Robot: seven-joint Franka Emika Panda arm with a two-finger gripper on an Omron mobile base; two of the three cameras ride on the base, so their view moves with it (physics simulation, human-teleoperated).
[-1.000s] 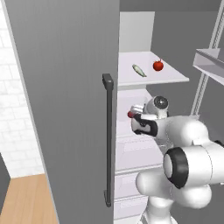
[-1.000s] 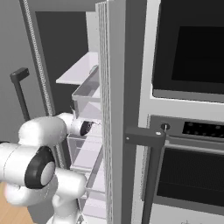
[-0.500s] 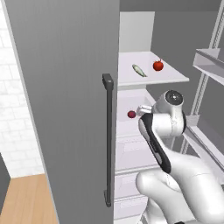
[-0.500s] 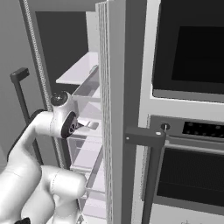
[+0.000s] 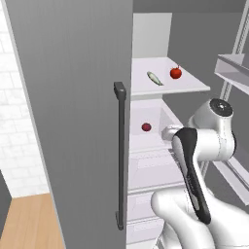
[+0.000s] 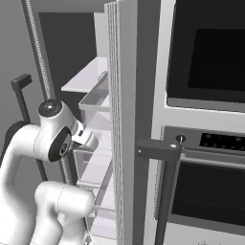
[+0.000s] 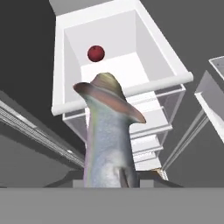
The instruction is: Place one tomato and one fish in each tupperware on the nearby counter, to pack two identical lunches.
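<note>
Left base view, arm: it has swung since a second ago, when the hand sat further left before the drawer with something red by it; now the forearm rises in front of the fridge, and the gripper itself is hidden behind the arm.
Left base view, shelf (image 5: pixel 194 87): above the arm; a fish (image 5: pixel 154 78) and a tomato (image 5: pixel 176 73) lie on it just beside each other, unmoved.
Left base view, drawer (image 5: pixel 168 116): a second tomato (image 5: pixel 146 127) rests inside, beyond the hand; a second ago it was by the hand.
Left base view, door handle (image 5: pixel 119 155): dark, upright, left of the arm, unchanged.
Right base view, arm: raised higher than a second ago, the wrist at the fridge opening; the gripper is just left of the door edge.
Right base view, oven (image 6: pixel 210 143): well to the right of the arm, unchanged.
Hand view, gripper (image 7: pixel 111 181): partly closed on a held fish (image 7: pixel 107 140), which stands up from between the fingers, tail fin uppermost.
Hand view, drawer (image 7: pixel 127 89): ahead of the gripper, the tomato (image 7: pixel 96 53) on its floor, well apart from the held fish.
</note>
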